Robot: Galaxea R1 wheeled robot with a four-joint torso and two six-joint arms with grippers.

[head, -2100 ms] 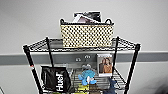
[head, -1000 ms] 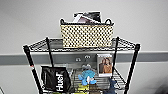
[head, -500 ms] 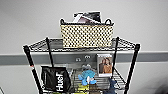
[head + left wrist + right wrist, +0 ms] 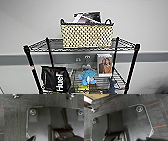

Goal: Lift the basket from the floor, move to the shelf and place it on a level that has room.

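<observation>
The basket [image 4: 86,35], cream-and-dark woven with a dark rim and two loop handles, stands upright on the top level [image 4: 126,45] of the shelf [image 4: 30,60]. It sits about mid-tier, and papers or pictures stick out of it. Nothing grips it in the head view. Both arms hang low. The left wrist view looks down on the floor [image 4: 13,122] and two of the shelf's caster wheels [image 4: 15,95]. A dark tip of my left gripper [image 4: 32,138] shows at that picture's edge, and a dark bit of my right gripper [image 4: 154,139] at the right wrist picture's edge.
The tier below holds a black bag [image 4: 55,78], a blue soft toy [image 4: 87,76] and a framed picture [image 4: 104,65]. A grey wall with a darker band stands behind the rack. My own dark base plate [image 4: 41,122] lies under both wrists; a pale board [image 4: 96,95] lies beside a caster.
</observation>
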